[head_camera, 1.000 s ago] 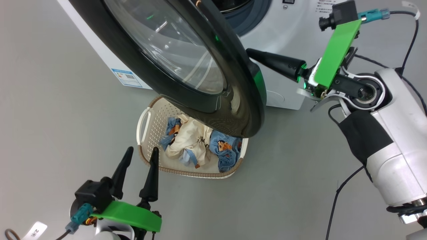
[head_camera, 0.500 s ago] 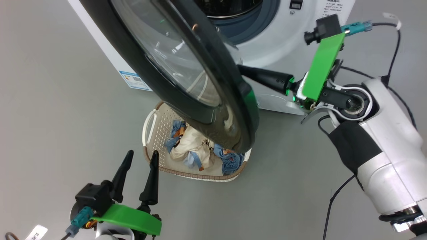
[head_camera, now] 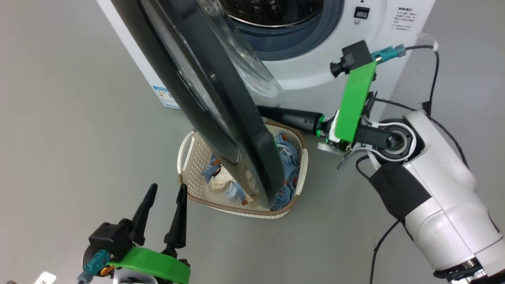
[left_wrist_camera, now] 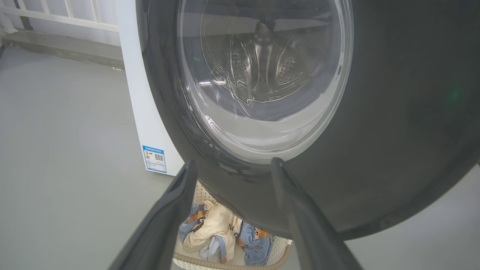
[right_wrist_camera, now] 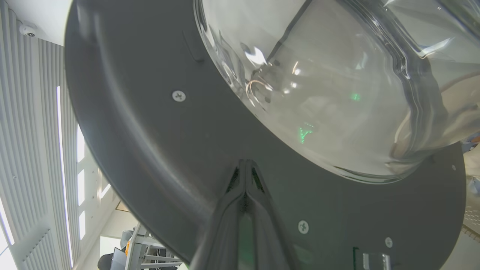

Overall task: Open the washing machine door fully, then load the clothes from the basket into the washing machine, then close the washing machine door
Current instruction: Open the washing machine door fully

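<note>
Pressed-together right tool point(right_wrist_camera: 245, 165) against inner face of swung-out washing machine door point(head_camera: 236, 130), spread left tool point(head_camera: 167, 188) hovering near basket point(head_camera: 192, 156) of clothes point(head_camera: 289, 157) on floor point(head_camera: 79, 118).

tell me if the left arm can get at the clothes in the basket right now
Probably only partly. The left gripper, jaws open, is just short of the basket, but the washing machine door hangs over its middle, hiding much of the clothes. The cream garment left of the door may be reachable.
</note>
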